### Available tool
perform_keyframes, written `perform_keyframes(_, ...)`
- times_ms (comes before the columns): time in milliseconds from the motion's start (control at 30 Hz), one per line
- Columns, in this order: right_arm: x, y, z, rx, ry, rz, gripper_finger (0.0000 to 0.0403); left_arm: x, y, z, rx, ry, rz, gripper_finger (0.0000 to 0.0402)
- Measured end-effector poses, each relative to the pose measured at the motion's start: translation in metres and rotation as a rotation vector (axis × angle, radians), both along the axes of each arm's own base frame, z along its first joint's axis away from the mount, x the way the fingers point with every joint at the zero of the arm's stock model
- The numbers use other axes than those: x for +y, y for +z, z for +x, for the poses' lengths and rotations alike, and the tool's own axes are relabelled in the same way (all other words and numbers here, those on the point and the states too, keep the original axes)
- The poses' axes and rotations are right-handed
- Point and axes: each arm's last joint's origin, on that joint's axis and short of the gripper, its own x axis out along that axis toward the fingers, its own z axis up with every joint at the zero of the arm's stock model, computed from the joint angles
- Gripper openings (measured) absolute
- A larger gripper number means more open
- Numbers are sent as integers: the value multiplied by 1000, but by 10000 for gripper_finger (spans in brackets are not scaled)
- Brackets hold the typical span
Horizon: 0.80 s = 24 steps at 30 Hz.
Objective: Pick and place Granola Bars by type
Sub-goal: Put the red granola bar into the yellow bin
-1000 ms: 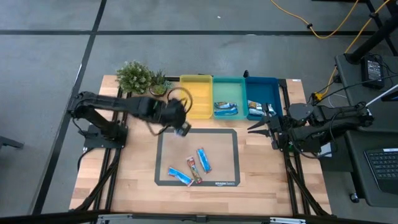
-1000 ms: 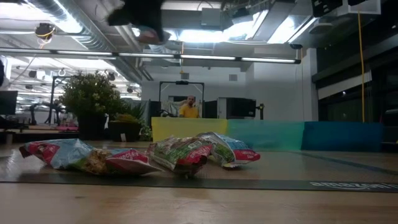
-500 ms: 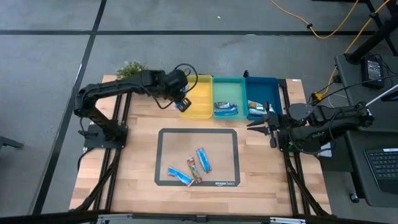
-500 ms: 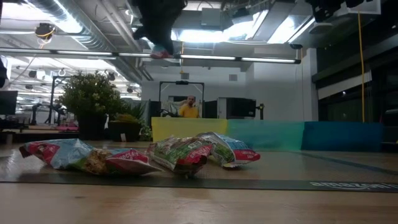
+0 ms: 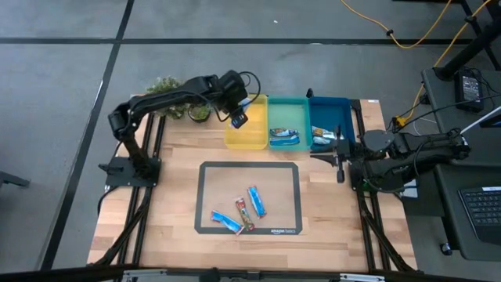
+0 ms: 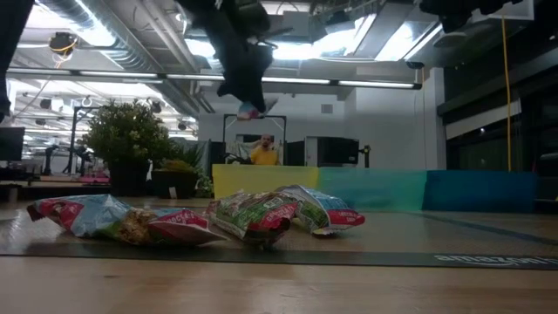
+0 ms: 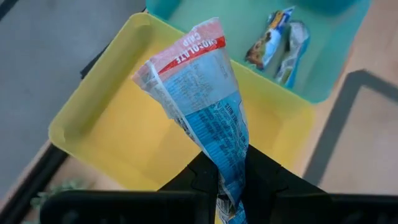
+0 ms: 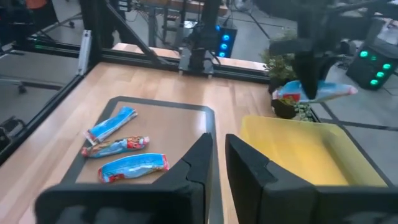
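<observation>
Left gripper (image 5: pixel 237 120) up over the yellow tray (image 5: pixel 249 139) in the high view, clamped on 1 red and blue bar (image 5: pixel 239 120). Right gripper (image 5: pixel 335 153) parked beside the blue tray (image 5: pixel 329 110), fingers nearly together and holding nothing. 3 more bars (image 5: pixel 239 211) waiting on the mat (image 5: pixel 205 196), others already in the teal tray (image 5: pixel 287 113) and the blue one.

Low view: bar (image 6: pixel 250 111) dangling high above the table, gripper hard to separate from the dark arm, mat bars (image 6: pixel 261 214) heaped in front.

Left wrist view: bar (image 7: pixel 202 99) pinched by 1 end only between the fingers (image 7: pixel 199 177), the rest sticking out free and twisted over the yellow tray (image 7: pixel 118 130), teal tray (image 7: pixel 249 31) just beyond. Risk, judging from that: released from height, could flutter sideways, catch the tray rim or land next door in the teal tray; thin end grip could also slip early.

Right wrist view: far off, same bar (image 8: pixel 314 91) hanging above the yellow tray (image 8: pixel 298 149), right gripper's own fingers (image 8: pixel 199 165) close together and bare.
</observation>
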Motion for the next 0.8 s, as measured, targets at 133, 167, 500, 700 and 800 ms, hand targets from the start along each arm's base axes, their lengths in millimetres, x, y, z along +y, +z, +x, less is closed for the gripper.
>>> perform_keyframes(133, -1, 0, 0, -1, -31, -6, 49, 8, -18, 9, 46, -37, 9, 42)
perform_keyframes(167, -1, 0, 0, -1, -33, -7, 49, 10, -25, 12, 60, -47, 3, 42)
perform_keyframes(500, -2, 0, 0, -1, -52, -15, 49, 22, -95, 39, 203, -97, -43, 42)
perform_keyframes(700, -2, 0, 0, -1, -52, -15, 48, 23, -114, 44, 245, -100, -71, 42)
perform_keyframes(800, -2, 0, 0, 0, -52, -15, 48, 24, -117, 45, 243, -101, -76, 43)
